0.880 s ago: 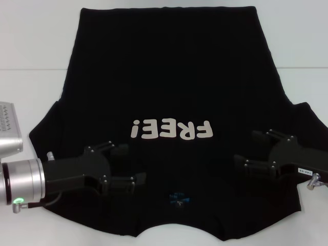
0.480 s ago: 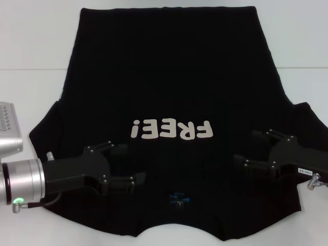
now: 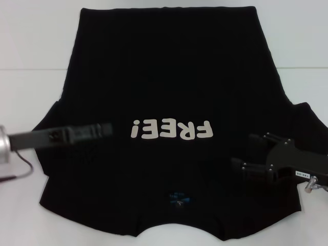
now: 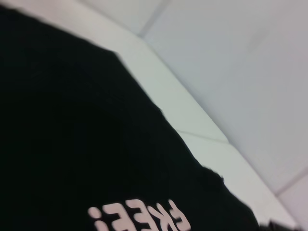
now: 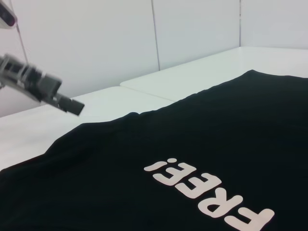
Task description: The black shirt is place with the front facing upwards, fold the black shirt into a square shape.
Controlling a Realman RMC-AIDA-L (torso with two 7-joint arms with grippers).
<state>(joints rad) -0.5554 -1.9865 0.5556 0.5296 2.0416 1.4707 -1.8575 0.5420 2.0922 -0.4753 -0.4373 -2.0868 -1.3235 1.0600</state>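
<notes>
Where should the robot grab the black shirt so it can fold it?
Probably at the sleeves. The black shirt lies flat, lettering up, collar toward the robot, with a sleeve sticking out on each side. Those loose outer edges are easiest to pinch, each hand coming in from its own side. The left hand is over the left sleeve area; the right hand hangs near the right sleeve.

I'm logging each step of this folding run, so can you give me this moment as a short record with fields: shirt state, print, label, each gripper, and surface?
shirt: black shirt spread flat, front up, not yet folded
print: cream "FREE!" lettering across the chest
label: small blue neck label at the collar, on the edge nearest the robot
left gripper: left gripper over the shirt's left sleeve area, turned edge-on, beside the lettering
right gripper: right gripper over the shirt's right side, jaws open
surface: white table
</notes>
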